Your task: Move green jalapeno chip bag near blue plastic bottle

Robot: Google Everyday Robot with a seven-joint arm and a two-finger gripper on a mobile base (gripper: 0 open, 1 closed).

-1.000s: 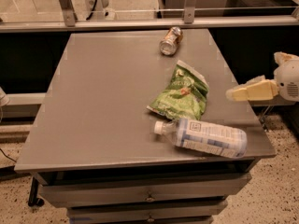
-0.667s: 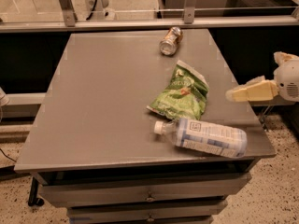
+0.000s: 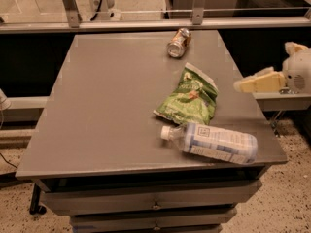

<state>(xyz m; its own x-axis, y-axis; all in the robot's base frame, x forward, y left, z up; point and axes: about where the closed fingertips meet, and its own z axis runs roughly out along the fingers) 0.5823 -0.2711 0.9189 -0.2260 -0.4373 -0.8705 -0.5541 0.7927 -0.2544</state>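
Now, in the camera view, the gripper [image 3: 261, 82] hovers at the right edge of the surface [image 3: 107, 106]; whether its jaws are wide or narrow I cannot tell. Near its tip, the green jalapeno chip bag [image 3: 187, 97] lies flat. Below the jaws, toward the front edge, the blue plastic bottle [image 3: 214, 142] lies on its side, just beside the bag. A metallic can [image 3: 178, 41] lies farther back.

I see the small crinkled bright-green jalapeno chip bag [image 3: 187, 98] lying flat, its long axis running 1 to 7 o'clock. Just beside it at 5 o'clock, the clear blue-labelled plastic bottle [image 3: 216, 142] lies on its side, white cap toward 9 o'clock. My gripper [image 3: 252, 84] hangs at the bag's 3 o'clock, apart from it.
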